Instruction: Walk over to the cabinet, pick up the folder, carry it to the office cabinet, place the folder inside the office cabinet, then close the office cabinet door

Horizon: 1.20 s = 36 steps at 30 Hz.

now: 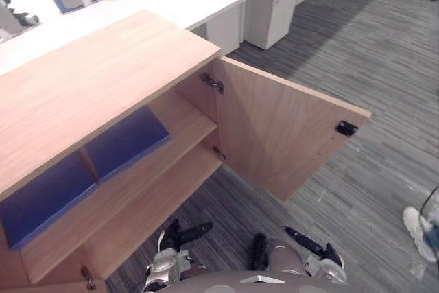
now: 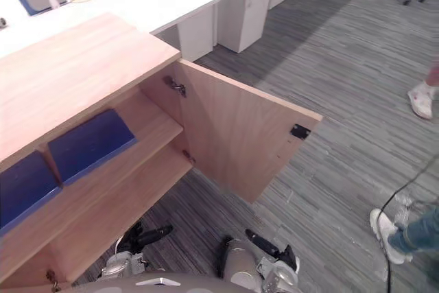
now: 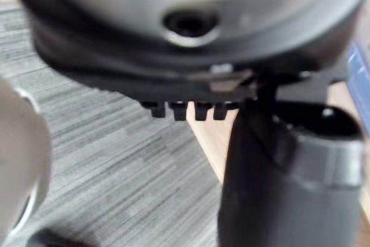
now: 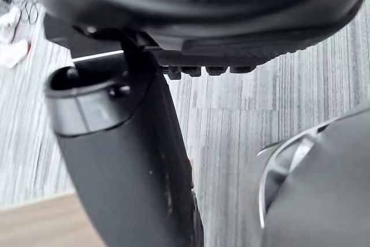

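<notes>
Robot hands [image 1: 180, 234] [image 1: 309, 241] outstretched, empty

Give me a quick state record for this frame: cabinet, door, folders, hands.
cabinet: wooden, shelves exposed
door: open, swung out on its right side
upper shelf: left blue folder and right blue folder, divider between them
left hand: low by cabinet front, open, holds nothing
right hand: low over carpet, open, holds nothing
bystander: person's shoe at right
</notes>
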Tool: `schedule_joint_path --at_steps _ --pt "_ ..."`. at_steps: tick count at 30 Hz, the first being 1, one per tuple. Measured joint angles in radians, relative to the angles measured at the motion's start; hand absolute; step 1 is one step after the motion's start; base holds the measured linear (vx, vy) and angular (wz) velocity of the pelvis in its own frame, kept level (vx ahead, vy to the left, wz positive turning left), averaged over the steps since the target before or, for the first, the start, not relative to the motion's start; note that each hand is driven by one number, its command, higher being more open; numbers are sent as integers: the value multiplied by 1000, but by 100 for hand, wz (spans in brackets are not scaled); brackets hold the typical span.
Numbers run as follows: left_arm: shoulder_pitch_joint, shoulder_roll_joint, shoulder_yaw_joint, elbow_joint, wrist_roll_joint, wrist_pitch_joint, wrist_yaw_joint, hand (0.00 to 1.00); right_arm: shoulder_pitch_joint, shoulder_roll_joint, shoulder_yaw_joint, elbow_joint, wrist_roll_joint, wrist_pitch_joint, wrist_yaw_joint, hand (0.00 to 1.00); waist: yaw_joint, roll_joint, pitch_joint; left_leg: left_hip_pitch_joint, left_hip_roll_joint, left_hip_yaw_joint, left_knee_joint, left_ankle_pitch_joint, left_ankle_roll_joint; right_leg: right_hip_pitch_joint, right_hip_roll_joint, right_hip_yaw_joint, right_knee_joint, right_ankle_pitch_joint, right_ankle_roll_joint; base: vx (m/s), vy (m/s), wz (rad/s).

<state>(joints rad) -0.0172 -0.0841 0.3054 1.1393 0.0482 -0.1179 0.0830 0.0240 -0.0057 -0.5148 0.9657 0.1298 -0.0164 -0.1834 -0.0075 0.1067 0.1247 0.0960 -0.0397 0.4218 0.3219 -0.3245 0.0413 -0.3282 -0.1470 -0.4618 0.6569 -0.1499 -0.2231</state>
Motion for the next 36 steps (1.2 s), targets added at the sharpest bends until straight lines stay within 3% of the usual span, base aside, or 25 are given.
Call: schedule_joint_path --at_steps 1,2,3,4,5,6,8,10,11,13,17,23,29,33,36 --pt "4 2 12 -5 0 5 -1 100 4 1 -1 1 -3 2 0 100 1 0 1 0 0 10 -3 1 -1 20 0 -32 1 -1 -11 11 13 -70" --pt "12 4 56 -24 0 7 -5 100 1 -1 11 5 -5 6 1 100 12 -8 14 -31 -1 18 64 12 -5 58 32 -57 -92 30 -46 -65 16 -120" --pt "15 22 88 -17 0 8 -1 100 -14 7 15 34 -5 -4 8 100 28 -32 22 -129 25 -41 187 -8 74 85 64 40 -244 110 30 -101 -5 -135" --pt "20 32 82 -10 2 6 -1 100 -35 10 -3 49 -6 -9 7 100 34 -27 18 -149 52 -85 150 -46 122 108 105 103 -329 146 84 -73 7 -141" --pt "49 34 53 -10 1 1 0 100 -44 -8 -31 54 -4 12 2 100 40 -8 10 -104 95 -126 -50 49 -7 95 42 28 -150 28 87 7 -22 -123" --pt "49 51 42 -16 -13 9 1 100 -44 -24 -36 83 -5 6 0 100 36 -30 12 -83 70 -64 -91 78 0 100 -54 10 -33 -28 132 42 -25 -113" --pt "57 84 3 -8 1 7 -2 100 -48 -27 -34 119 -4 11 7 100 34 -30 0 -87 80 -17 -124 97 -7 149 -99 3 -79 -44 195 25 -108 -95" --pt "57 119 -19 0 2 10 0 100 -53 -24 -29 152 -4 13 8 100 31 -62 -2 -96 81 21 -149 117 -14 215 -122 14 -245 5 273 24 -160 -80" --pt "57 150 -30 2 8 10 1 100 -54 -13 -30 185 -4 16 8 100 30 -96 4 -100 83 40 -150 126 -29 261 -111 36 -369 22 342 13 -245 -50" --pt "56 170 -29 13 21 16 2 100 -51 -7 -33 216 -4 22 8 100 26 -114 2 -108 103 41 -161 146 -52 302 -64 29 -487 34 352 24 -385 -38" --pt "57 169 -17 17 19 19 17 100 -14 -29 -64 220 -3 22 8 100 11 -113 1 -56 128 6 -241 210 -86 369 -6 1 -567 58 322 26 -217 6" --pt "58 164 -41 4 -7 14 20 100 -19 -42 -67 220 -3 3 9 100 7 -119 -3 -34 116 -24 -300 236 -91 390 7 -5 -600 69 311 -14 -32 11" --pt "60 178 -65 4 -6 13 20 100 -22 -14 -61 215 -3 3 18 100 7 -138 -14 -31 88 -42 -302 239 -87 417 -9 -6 -645 96 326 -8 51 6" --pt "68 189 -103 -9 -5 13 19 100 -15 -14 52 62 -4 10 15 100 7 -137 -14 -30 81 -45 -302 238 -85 416 -14 0 -647 112 325 -39 39 -2" --pt "74 194 -126 -23 -4 11 15 100 -11 -51 146 -181 -8 0 20 100 6 -137 -14 -34 75 -48 -302 239 -80 415 -14 4 -660 124 326 -84 15 -1"
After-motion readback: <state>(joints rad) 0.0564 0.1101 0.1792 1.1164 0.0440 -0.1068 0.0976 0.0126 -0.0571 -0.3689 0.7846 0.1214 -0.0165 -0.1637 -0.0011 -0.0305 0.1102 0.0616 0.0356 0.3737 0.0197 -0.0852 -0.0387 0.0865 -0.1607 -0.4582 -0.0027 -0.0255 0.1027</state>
